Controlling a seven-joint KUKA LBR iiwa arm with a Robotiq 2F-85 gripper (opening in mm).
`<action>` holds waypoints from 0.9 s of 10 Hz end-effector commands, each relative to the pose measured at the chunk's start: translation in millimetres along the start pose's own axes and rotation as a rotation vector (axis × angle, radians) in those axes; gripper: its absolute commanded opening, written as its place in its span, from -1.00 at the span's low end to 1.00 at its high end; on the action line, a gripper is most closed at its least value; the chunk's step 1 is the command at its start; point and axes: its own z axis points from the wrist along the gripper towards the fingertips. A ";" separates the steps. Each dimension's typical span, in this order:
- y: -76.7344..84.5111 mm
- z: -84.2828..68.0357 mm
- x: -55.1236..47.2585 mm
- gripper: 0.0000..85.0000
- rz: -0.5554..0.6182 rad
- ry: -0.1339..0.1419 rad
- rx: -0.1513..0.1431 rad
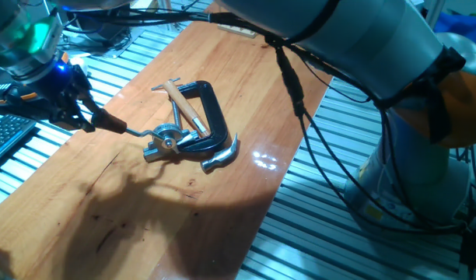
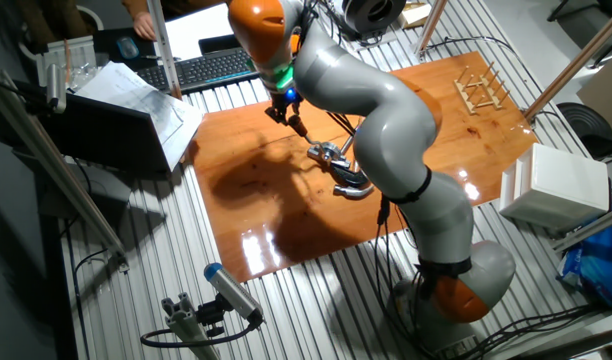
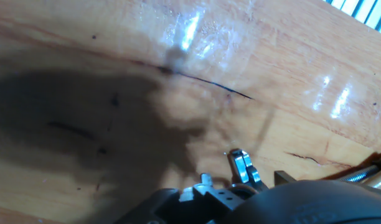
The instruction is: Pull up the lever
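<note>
The lever is over the wooden table (image 1: 106, 210). Its thin silver arm (image 1: 141, 132) runs from a small silver hub (image 1: 168, 141) leftward to a dark red-brown knob (image 1: 110, 122). My gripper (image 1: 89, 118) is at the table's left edge, and its dark fingers are around the outer end of the knob. In the other fixed view the gripper (image 2: 298, 122) sits just left of the lever (image 2: 321, 150). The hand view shows mostly tabletop in shadow, with a blurred silver metal part (image 3: 240, 167) at the bottom. The fingertips are not clear there.
A black C-clamp (image 1: 211, 117) and a pale-handled hammer (image 1: 190, 113) lie against the hub. A keyboard (image 1: 5, 136) sits off the table's left side. Black cables (image 1: 300, 101) hang from the arm. A wooden rack (image 2: 481, 88) stands at the far end, and a white box (image 2: 556, 185) beside the table.
</note>
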 end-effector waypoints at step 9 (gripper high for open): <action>-31.7 -11.1 25.0 -1.00 -0.001 -0.023 0.003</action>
